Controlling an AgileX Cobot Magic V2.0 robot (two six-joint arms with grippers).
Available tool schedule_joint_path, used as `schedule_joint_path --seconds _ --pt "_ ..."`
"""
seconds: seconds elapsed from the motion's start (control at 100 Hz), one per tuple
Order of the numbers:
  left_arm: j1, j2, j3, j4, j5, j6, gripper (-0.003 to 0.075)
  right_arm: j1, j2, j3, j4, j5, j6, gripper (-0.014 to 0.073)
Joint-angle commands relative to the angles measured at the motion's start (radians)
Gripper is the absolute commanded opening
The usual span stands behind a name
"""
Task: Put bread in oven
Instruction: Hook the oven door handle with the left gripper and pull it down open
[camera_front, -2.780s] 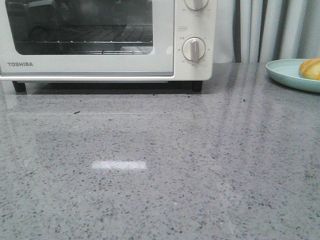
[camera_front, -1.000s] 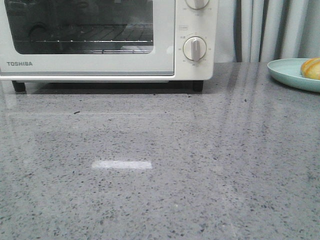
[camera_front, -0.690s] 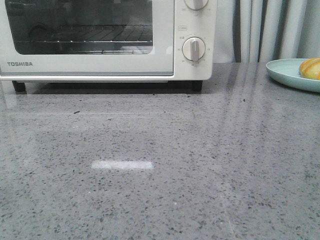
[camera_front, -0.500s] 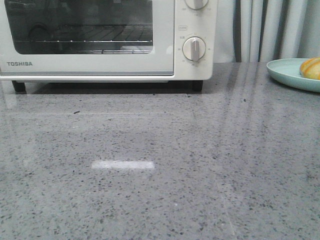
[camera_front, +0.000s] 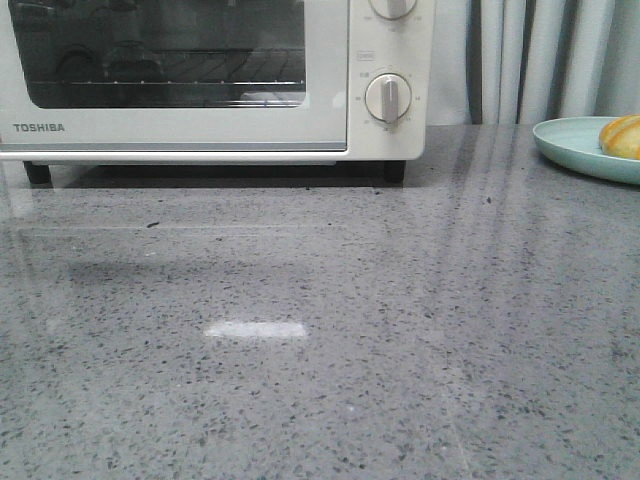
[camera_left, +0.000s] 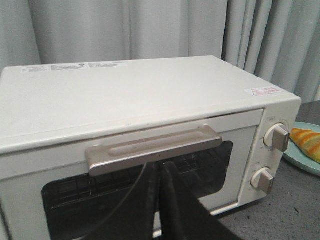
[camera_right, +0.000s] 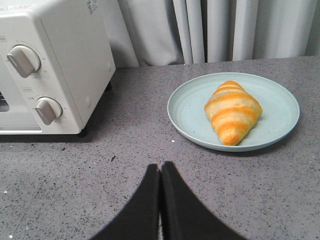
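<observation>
The cream-white Toshiba oven (camera_front: 200, 80) stands at the back left, door closed; it also shows in the left wrist view (camera_left: 125, 100) and the right wrist view (camera_right: 55, 65). My left gripper (camera_left: 159, 167) is shut and empty, its tips just under the door's metal handle (camera_left: 152, 147). The bread (camera_right: 232, 111), a golden striped croissant, lies on a pale blue plate (camera_right: 185, 107) right of the oven; its edge shows in the front view (camera_front: 622, 136) and the left wrist view (camera_left: 307, 142). My right gripper (camera_right: 160, 169) is shut and empty, over the counter short of the plate.
A grey speckled counter (camera_front: 350, 330) stretches in front of the oven. Grey curtains (camera_front: 540, 60) hang behind. Two round dials (camera_front: 388, 97) sit on the oven's right panel. Neither arm shows in the front view.
The front view shifts slightly between frames. A dark reflection has appeared in the oven window, and a shadow now lies on the counter before the oven.
</observation>
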Motion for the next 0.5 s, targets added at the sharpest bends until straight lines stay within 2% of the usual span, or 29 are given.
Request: schedule_joint_path --seconds 0.0,0.2,0.49 --pt "-0.012 0.062 -0.083 0.01 -0.105 0.0 -0.0021 0.002 0.014 -0.035 -0.01 -0.073 -0.013 -0.0069" --pt "-0.014 0.208 -0.173 0.01 -0.14 0.0 -0.0021 0.002 0.014 -0.035 -0.01 -0.06 -0.013 -0.0069" --pt "-0.014 0.304 -0.187 0.01 -0.152 0.0 -0.0021 0.002 0.014 -0.035 -0.01 -0.04 -0.013 -0.0069"
